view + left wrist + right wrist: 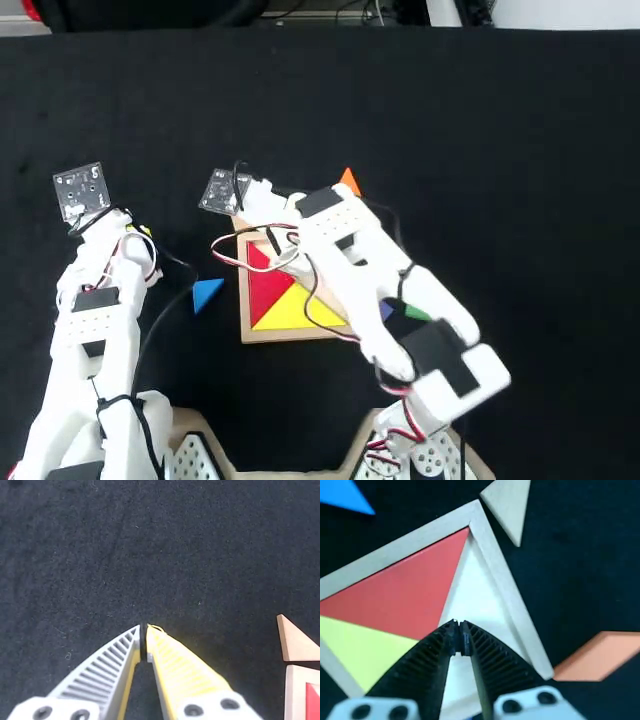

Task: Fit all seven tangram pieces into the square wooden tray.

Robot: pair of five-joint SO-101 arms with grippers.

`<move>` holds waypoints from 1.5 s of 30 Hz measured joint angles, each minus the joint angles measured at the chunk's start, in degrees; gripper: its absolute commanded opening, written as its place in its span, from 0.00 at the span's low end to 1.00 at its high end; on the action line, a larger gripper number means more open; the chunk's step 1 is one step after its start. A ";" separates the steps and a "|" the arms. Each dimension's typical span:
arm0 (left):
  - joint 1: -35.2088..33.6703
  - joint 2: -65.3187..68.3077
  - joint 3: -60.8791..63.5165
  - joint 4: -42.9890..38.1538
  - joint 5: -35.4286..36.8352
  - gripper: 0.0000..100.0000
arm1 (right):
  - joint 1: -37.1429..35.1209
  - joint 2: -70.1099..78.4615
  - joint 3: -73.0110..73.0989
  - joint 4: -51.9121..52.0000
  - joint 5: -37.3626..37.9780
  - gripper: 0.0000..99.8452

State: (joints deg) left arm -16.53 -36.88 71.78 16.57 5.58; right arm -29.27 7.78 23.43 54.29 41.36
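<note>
Black cloth tabletop [500, 150] bears the square wooden tray [492, 560] holding a red triangle piece [395, 600] and a yellow triangle piece [365, 650], right gripper [458, 630] pressed together above it, left gripper [145, 630] pressed together, empty.

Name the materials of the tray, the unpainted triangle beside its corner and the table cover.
Tray: pale bare wood, matte, by its light rim. Unpainted triangle: likely the same wood, no paint on the face showing. Table cover: black cloth, probably felt, with a fuzzy nap and lint specks.
</note>
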 measured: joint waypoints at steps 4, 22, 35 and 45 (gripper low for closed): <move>0.00 0.00 0.00 0.00 0.00 0.04 | 0.18 5.19 -0.88 -0.26 -0.35 0.01; 0.00 0.00 0.00 0.00 0.00 0.05 | 7.38 -6.68 -1.58 2.02 -4.75 0.01; 10.29 0.00 -0.62 8.70 0.00 0.18 | 15.65 -32.09 13.01 1.67 -22.95 0.01; 13.19 0.00 -1.05 11.69 0.00 0.17 | 22.42 -26.64 13.89 0.97 -30.51 0.01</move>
State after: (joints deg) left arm -3.34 -36.88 70.73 28.26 5.58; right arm -6.86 -18.86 37.32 55.25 10.86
